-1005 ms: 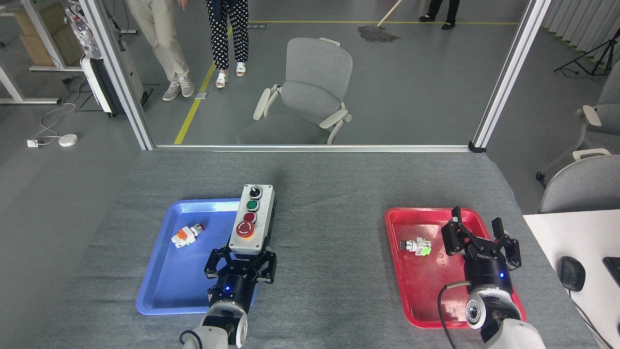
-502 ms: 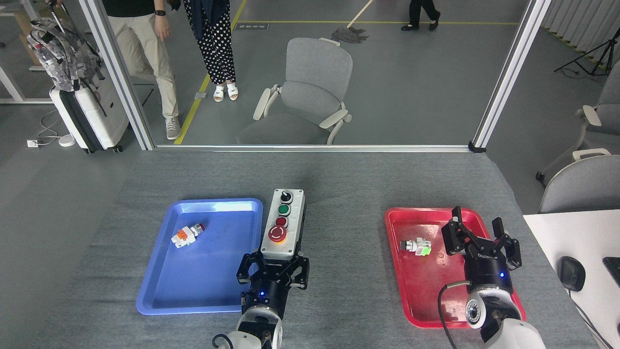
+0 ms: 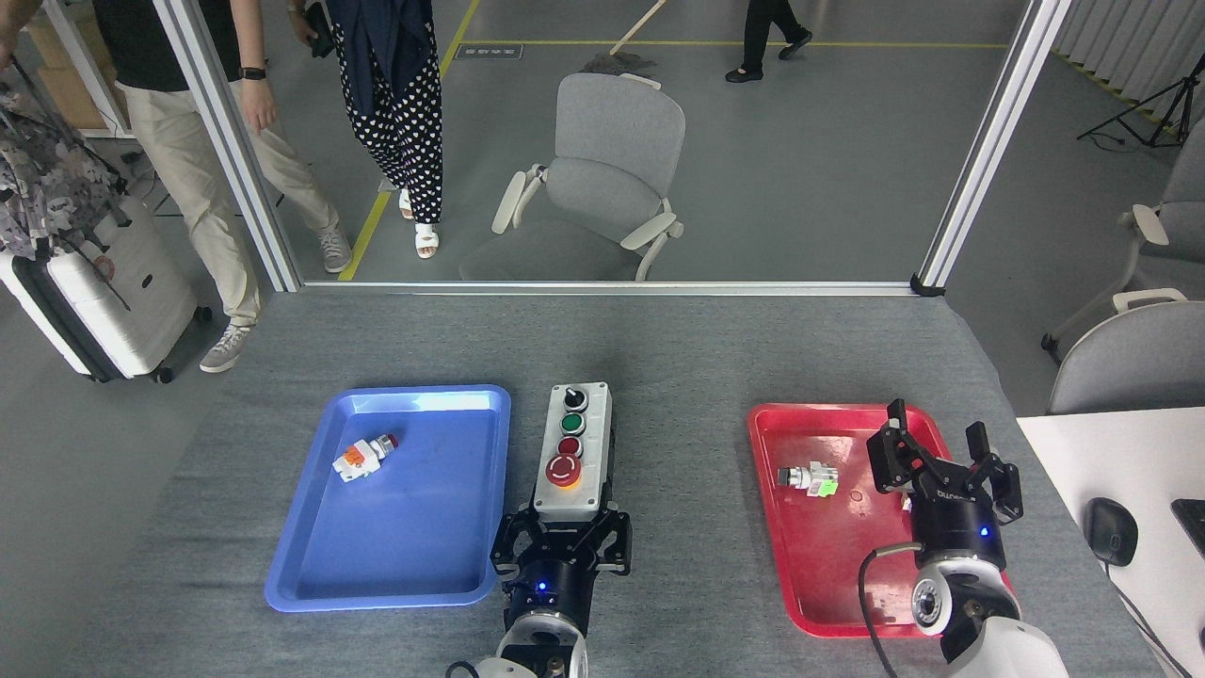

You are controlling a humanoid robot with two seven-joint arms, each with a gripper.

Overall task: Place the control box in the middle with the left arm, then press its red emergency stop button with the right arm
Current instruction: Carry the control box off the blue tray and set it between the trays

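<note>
Since the earlier frames, my left gripper (image 3: 566, 529) had carried the control box (image 3: 573, 450) rightward out of the blue tray (image 3: 311, 574) and onto the grey table (image 3: 678, 377), while the people behind the glass had walked closer. Nearest to me, the left arm (image 3: 541, 621) rose from the bottom edge almost straight up the view, its black fingers closed around the near end of the box, which lay lengthwise just right of the blue tray's edge, somewhat left of the midpoint between it and the red tray (image 3: 810, 584). I judged the placing step nearly done; the box looked low, though I could not tell whether it was resting on the table. Next I would nudge it slightly right, set it down, release and back the left arm away. My right arm (image 3: 970, 621) waited over the red tray with the right gripper (image 3: 941, 461) raised and its fingers spread apart, holding nothing. It would then have to swing left and come down onto the red emergency stop button (image 3: 563, 470), the nearest control in the row, close to the left fingers. Farther off, small push-button parts lay in each tray, and an office chair (image 3: 602, 179) stood beyond the table.
</note>
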